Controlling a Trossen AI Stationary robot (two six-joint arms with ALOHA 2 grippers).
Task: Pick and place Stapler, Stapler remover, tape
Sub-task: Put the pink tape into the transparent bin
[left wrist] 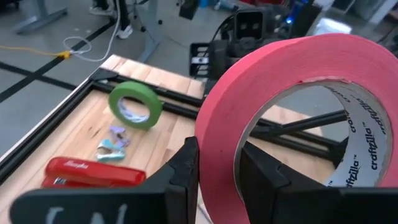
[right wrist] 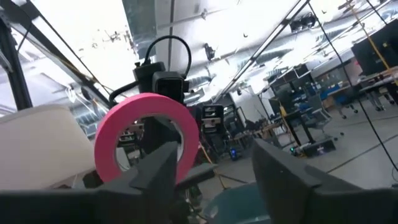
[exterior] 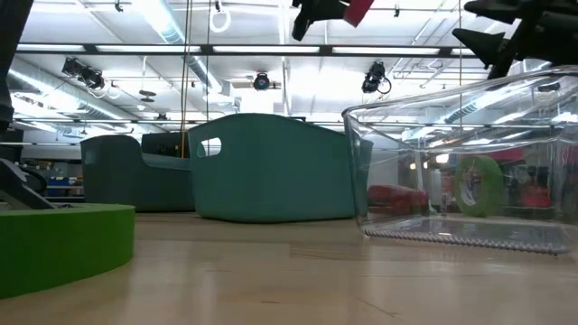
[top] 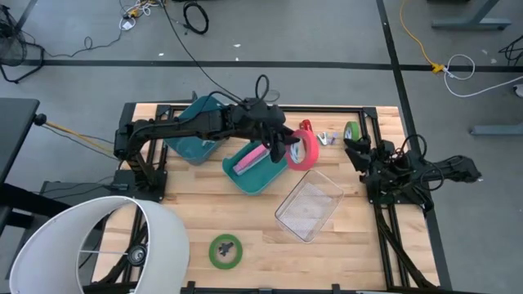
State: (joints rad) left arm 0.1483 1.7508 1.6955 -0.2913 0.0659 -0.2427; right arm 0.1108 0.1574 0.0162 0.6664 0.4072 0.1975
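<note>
My left gripper (top: 286,147) reaches over the middle of the table and is shut on the red tape roll (top: 304,150), which fills the left wrist view (left wrist: 267,81) and shows high up in the low view (exterior: 357,9). A green tape roll (top: 225,250) lies flat near the table's near edge. A smaller green roll (left wrist: 135,104) stands on edge by the far right frame. The red stapler (left wrist: 93,173) and the small staple remover (left wrist: 113,145) lie on the wood beyond the held roll. My right gripper (right wrist: 217,174) is open at the table's right, facing the red roll. My left gripper holds the red tape roll by its ring wall (left wrist: 217,155), one finger (left wrist: 184,167) outside the ring and the other inside the hole. The roll is lifted clear of the table and stands on edge, slightly tilted, above the fingers in the wrist view.
A teal bin (top: 253,170) with a pink object (top: 251,158) inside sits under the left arm, a second teal bin (top: 196,140) to its left. A clear plastic container (top: 309,204) lies to the right of centre. A large white rounded shape (top: 98,245) covers the near left corner.
</note>
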